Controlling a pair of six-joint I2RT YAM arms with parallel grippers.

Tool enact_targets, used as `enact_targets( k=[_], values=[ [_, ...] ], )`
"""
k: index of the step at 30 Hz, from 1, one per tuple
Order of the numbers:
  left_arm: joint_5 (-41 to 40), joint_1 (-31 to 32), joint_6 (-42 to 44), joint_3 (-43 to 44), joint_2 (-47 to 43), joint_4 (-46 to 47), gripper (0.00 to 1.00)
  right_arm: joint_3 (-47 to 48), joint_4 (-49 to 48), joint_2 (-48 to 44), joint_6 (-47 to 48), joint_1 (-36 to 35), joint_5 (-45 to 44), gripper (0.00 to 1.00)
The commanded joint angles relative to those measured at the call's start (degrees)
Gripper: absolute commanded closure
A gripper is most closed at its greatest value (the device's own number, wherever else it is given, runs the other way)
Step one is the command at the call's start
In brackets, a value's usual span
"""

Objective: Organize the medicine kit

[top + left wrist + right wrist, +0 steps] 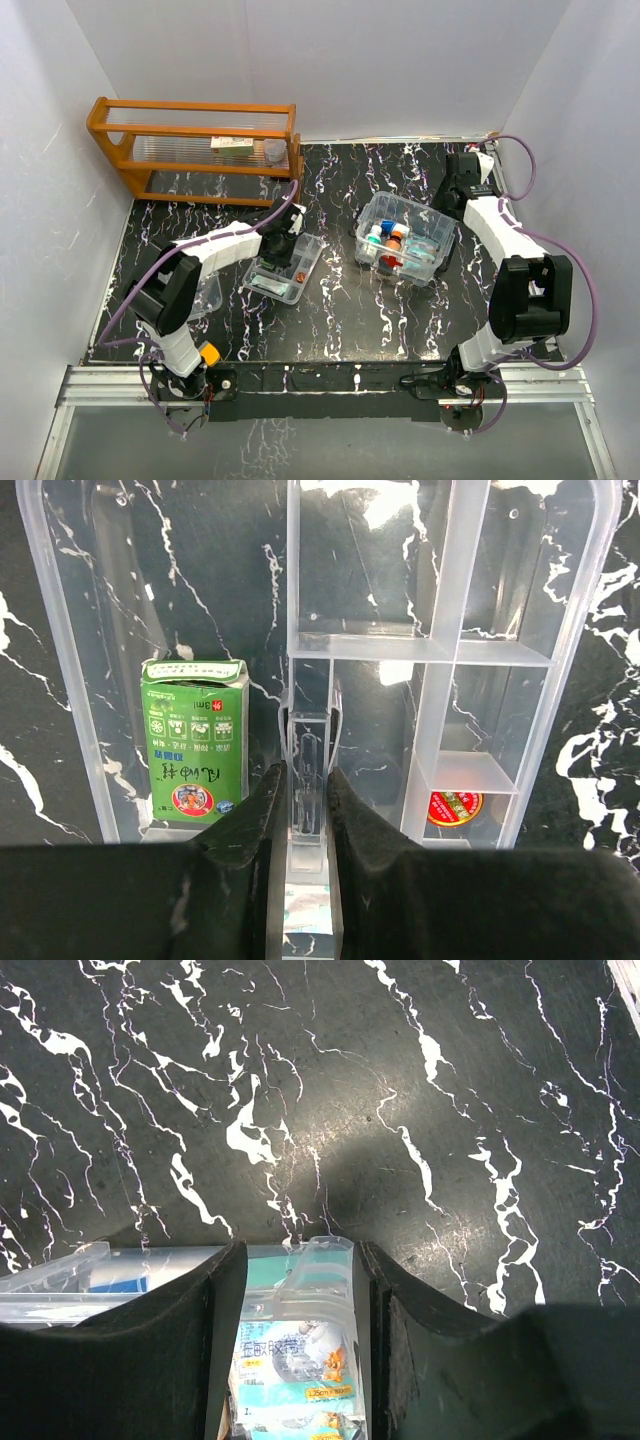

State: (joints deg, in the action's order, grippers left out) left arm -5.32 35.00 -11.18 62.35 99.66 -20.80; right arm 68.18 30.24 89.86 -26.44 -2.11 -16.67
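Left gripper (305,780) is clamped on the centre rib of the divided tray insert (455,600), mid-left on the bench (340,320). That slick rib could slip, tipping out the green carton (195,735) and red tin (455,805). Right gripper (300,1260) stands apart astride the medicine kit box (362,240) end tab; contact there is hidden.

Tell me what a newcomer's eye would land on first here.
The clear box of bright bottles, right of centre, draws the eye first. Left of it, the left gripper is shut on a rib of the divided tray, which holds a green carton. The orange rack stands back left.
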Motion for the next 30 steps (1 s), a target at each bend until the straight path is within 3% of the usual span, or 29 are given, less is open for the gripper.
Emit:
enact_targets(
  k=[1,12,30],
  values=[
    [4.4,0.0,-2.4,2.0,-3.5,-3.4,1.00,1.3,3.3,-2.4,-0.5,0.0,0.1,0.57],
    [7.3,0.1,-4.3,3.2,-9.4,-6.6,1.00,-4.3,11.6,-11.5,-2.5,-0.4,2.0,0.60],
    [11.4,1.5,-9.2,12.5,-18.7,-18.7,1.00,-19.8,10.0,-24.9,-9.4,-4.8,26.2,0.64]
  ],
)
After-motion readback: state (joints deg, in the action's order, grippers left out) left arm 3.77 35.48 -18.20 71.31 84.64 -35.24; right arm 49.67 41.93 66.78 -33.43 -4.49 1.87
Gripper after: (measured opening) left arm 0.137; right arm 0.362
